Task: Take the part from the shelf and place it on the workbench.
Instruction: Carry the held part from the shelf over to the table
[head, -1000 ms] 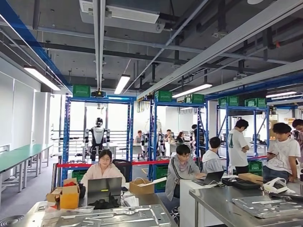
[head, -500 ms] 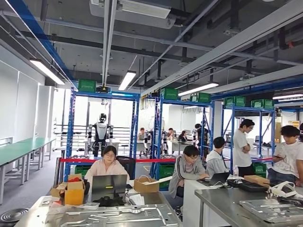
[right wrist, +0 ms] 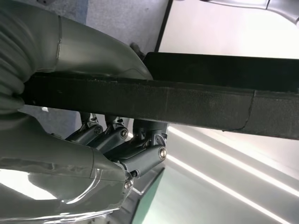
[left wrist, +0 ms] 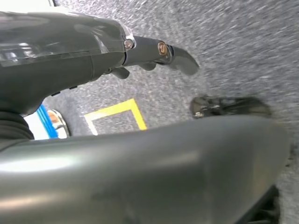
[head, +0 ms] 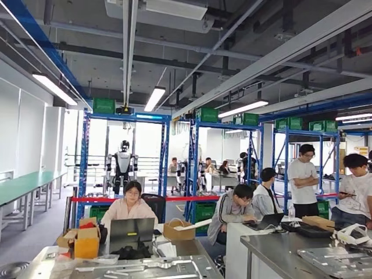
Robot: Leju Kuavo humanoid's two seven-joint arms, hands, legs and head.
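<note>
In the right wrist view my right hand (right wrist: 116,140) grips a long flat black part (right wrist: 183,100). The thumb lies over one side of it and the fingers (right wrist: 141,156) curl under the other. The part runs on past the hand toward a bright pale surface. My left hand (left wrist: 105,51) hangs over grey floor with its fingers (left wrist: 176,53) stretched out and nothing in it. In the head view a steel workbench (head: 281,247) stands at the lower right and another (head: 145,268) at the lower middle, both bearing flat metal plates.
Several people sit or stand at the tables behind the benches, with laptops and cardboard boxes (head: 85,241). Blue shelf racks (head: 125,119) with green crates stand farther back, beside another humanoid robot (head: 122,168). Yellow tape (left wrist: 116,112) marks the floor under my left hand.
The whole head picture has shifted a little right, so the camera moved. The people stay where they were.
</note>
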